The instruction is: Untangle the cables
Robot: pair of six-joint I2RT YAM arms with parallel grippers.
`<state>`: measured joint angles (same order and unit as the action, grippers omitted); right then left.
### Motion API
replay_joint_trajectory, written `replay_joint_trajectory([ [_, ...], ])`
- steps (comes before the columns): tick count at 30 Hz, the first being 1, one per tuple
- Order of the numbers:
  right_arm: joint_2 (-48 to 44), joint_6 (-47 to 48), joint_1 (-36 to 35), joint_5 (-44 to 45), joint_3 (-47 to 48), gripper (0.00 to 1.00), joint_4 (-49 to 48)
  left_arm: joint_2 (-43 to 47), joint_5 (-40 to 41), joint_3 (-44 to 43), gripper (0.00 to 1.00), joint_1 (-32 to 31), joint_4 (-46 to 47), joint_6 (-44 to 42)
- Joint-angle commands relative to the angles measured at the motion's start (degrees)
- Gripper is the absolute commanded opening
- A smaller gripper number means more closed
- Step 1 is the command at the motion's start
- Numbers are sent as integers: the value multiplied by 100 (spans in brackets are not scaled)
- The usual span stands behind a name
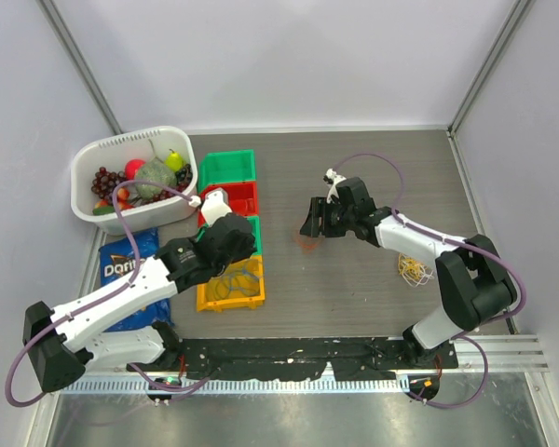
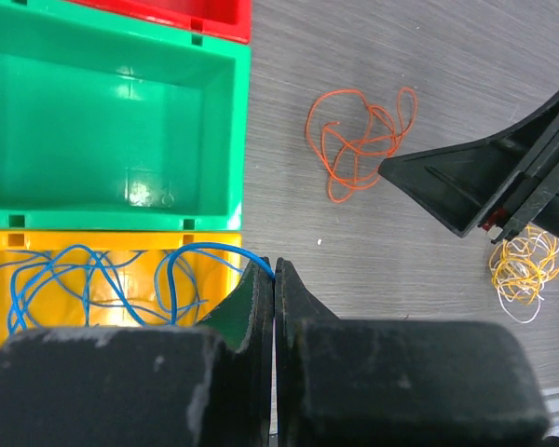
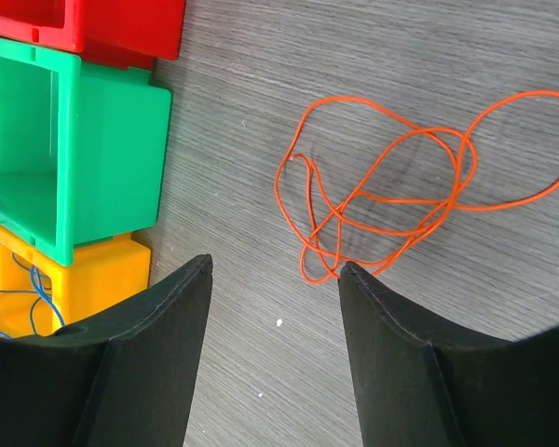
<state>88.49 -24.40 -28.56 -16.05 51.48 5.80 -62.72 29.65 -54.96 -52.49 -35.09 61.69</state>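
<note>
Closest to the lens in the left wrist view, the left end effector (image 2: 275,279) is pressed shut at the edge of the yellow bin (image 2: 74,240). It seems to pinch the end of the blue cable (image 2: 93,279), whose loops lie inside, likely to sort it there. Right of the bins, the right end effector (image 3: 275,270) hangs wide over the orange cable (image 3: 382,186), which lies loose on the desk (image 3: 447,56), probably ready for a pick. Yellow and white cables (image 2: 522,270) sit bundled farther right. The green bin (image 2: 238,140) and red bin (image 3: 84,28) stand to the left; nothing seems to block the descent.
</note>
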Motion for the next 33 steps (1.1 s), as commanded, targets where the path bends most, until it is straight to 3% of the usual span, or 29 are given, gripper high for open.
replay_joint_trajectory([
  [1,-262,-29,-36,111,28,62,-220,242,76,196,0,159,30,509],
  [12,-323,-91,-62,146,-16,62,-246,497,-820,908,0,1109,11,1170],
  [23,-376,-73,-62,190,-103,62,-264,568,-1110,1022,0,1153,-296,1573],
  [31,-455,-73,-62,208,-138,62,-281,-222,-1699,355,0,1145,-1833,1680],
  [33,-455,-108,-71,217,-191,62,-351,-346,-1883,459,0,1162,-1634,1619],
])
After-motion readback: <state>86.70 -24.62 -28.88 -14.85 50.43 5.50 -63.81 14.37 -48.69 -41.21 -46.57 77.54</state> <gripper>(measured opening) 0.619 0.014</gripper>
